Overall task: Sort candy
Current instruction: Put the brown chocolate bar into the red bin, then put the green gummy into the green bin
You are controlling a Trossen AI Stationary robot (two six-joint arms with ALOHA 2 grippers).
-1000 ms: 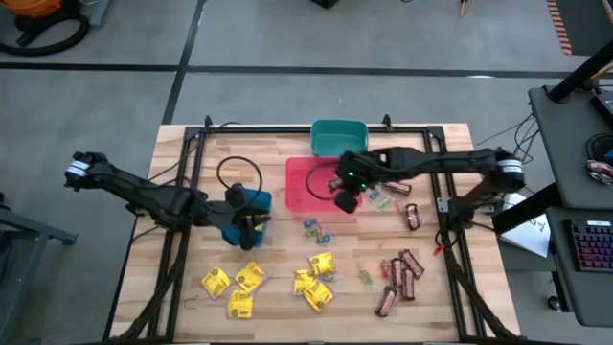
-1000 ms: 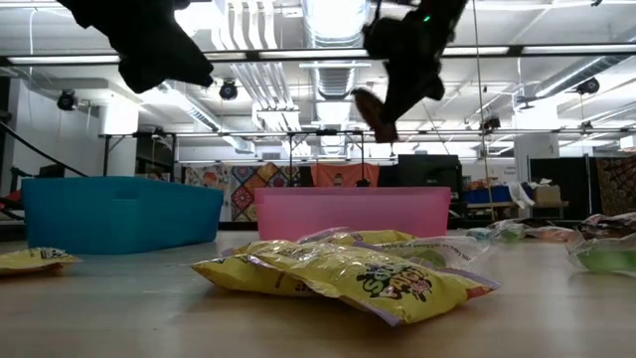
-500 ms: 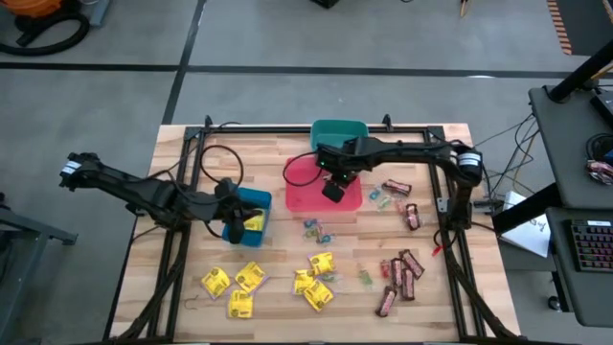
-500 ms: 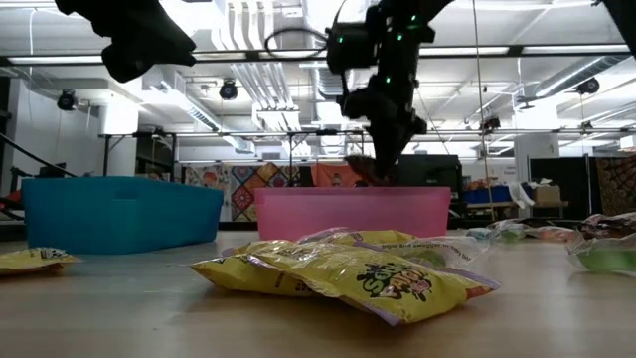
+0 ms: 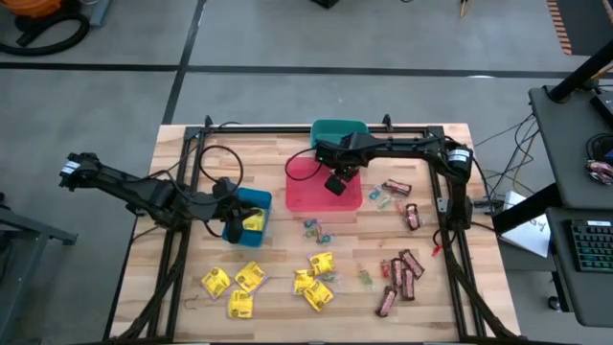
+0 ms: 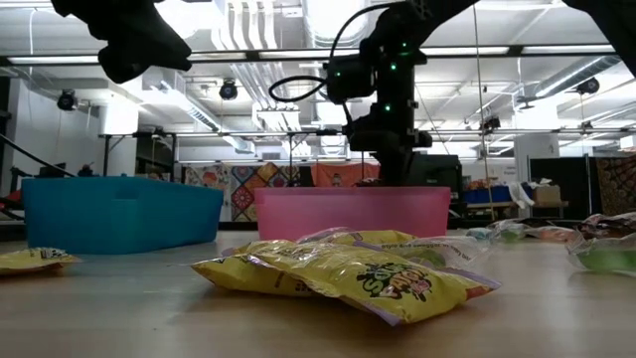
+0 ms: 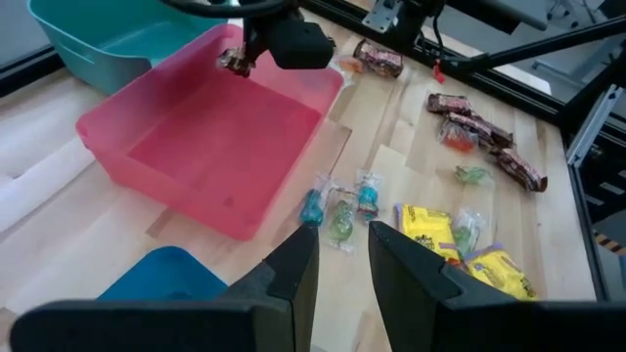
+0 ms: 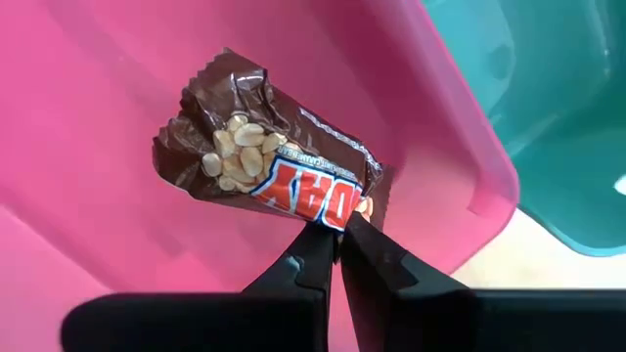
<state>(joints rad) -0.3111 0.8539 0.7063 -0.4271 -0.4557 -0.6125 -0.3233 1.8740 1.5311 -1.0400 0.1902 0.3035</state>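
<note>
Wooden table (image 5: 192,297) is carrying scattered candy (image 5: 316,268); right gripper (image 8: 337,240) is pinching a brown bar (image 8: 264,161) over the red bin (image 5: 305,198), left gripper (image 7: 337,259) hovering slightly parted, empty, above the blue bin (image 5: 251,203).

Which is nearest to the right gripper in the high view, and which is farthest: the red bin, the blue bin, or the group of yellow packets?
From the right gripper:
1. Red bin, directly beneath it.
2. Blue bin, toward the left arm's side.
3. Yellow packets, along the table's near edge.
</note>
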